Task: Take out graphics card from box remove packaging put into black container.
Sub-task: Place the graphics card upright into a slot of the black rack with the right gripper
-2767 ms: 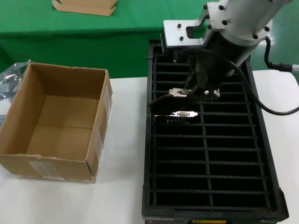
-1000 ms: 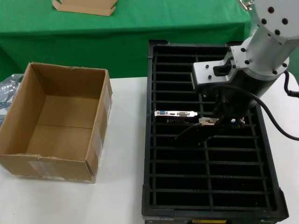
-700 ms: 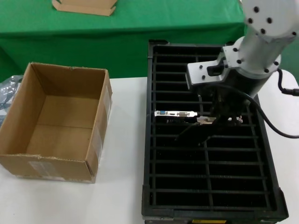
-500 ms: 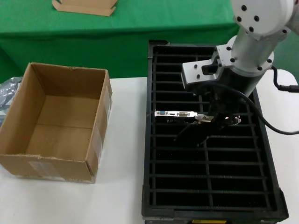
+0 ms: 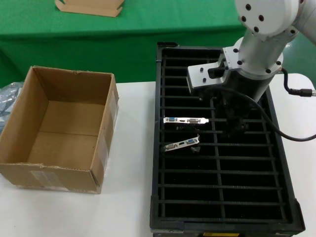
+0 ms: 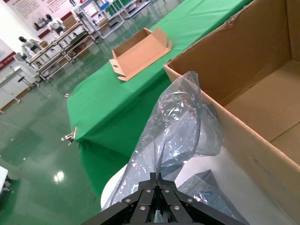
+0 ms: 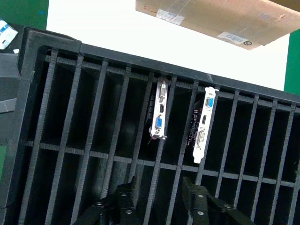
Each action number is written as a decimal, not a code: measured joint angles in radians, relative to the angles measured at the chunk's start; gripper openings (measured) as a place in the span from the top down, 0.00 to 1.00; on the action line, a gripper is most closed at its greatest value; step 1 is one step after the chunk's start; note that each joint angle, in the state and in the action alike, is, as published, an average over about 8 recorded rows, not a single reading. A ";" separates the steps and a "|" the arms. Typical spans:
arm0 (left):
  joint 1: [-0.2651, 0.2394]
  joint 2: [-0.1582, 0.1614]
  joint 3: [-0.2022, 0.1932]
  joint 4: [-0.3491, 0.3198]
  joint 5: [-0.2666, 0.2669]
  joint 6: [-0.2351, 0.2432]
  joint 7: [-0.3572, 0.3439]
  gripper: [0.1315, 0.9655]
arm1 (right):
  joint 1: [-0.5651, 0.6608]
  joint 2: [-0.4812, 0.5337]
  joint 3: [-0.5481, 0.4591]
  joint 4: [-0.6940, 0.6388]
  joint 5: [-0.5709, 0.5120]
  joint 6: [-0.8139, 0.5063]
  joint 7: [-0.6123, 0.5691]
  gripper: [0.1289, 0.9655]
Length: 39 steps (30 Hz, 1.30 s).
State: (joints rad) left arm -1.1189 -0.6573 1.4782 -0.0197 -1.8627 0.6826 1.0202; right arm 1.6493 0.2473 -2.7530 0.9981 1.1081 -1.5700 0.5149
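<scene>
Two graphics cards are in the black container [image 5: 157, 163]. One graphics card [image 5: 185, 120] [image 7: 204, 124] stands straight in a slot. The other graphics card [image 5: 182, 144] [image 7: 159, 108] lies tilted two slots nearer me. My right gripper [image 7: 159, 183] hangs open above the ribs just beside these cards, holding nothing; in the head view its wrist [image 5: 237, 79] covers the fingers. The brown box [image 5: 59, 128] [image 6: 253, 93] stands open on the white table to the left. My left gripper [image 6: 157, 176] is shut on the crinkled packaging [image 6: 178, 136] [image 5: 7, 91] beside the box's outer wall.
A flat tan cardboard tray [image 5: 89, 7] [image 6: 140, 51] lies on the green-covered table behind. The right arm's black cable [image 5: 291, 134] loops over the container's right side. White tabletop [image 5: 131, 187] separates box and container.
The right gripper has let go of the second card, which now rests tilted in a slot nearer than the first. The arm has lifted off it.
</scene>
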 joint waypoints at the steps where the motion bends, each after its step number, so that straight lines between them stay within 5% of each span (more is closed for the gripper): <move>1: 0.000 0.000 0.000 0.000 0.000 0.000 0.000 0.99 | 0.000 -0.002 0.000 -0.002 0.000 0.000 0.001 0.79; 18: -0.005 0.022 0.013 -0.005 0.008 0.037 -0.003 0.99 | 0.011 0.002 0.000 0.027 -0.019 0.000 0.027 0.35; 30: -0.010 0.041 0.030 -0.009 0.022 0.061 -0.016 0.99 | -0.070 -0.006 0.028 0.099 -0.031 0.018 0.119 0.21; 39: -0.009 0.037 0.036 -0.010 0.028 0.062 -0.022 0.99 | -0.195 -0.028 0.121 0.143 -0.108 0.110 0.168 0.27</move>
State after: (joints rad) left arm -1.1279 -0.6206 1.5147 -0.0298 -1.8346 0.7444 0.9985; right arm 1.4544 0.2192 -2.6316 1.1414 1.0005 -1.4596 0.6828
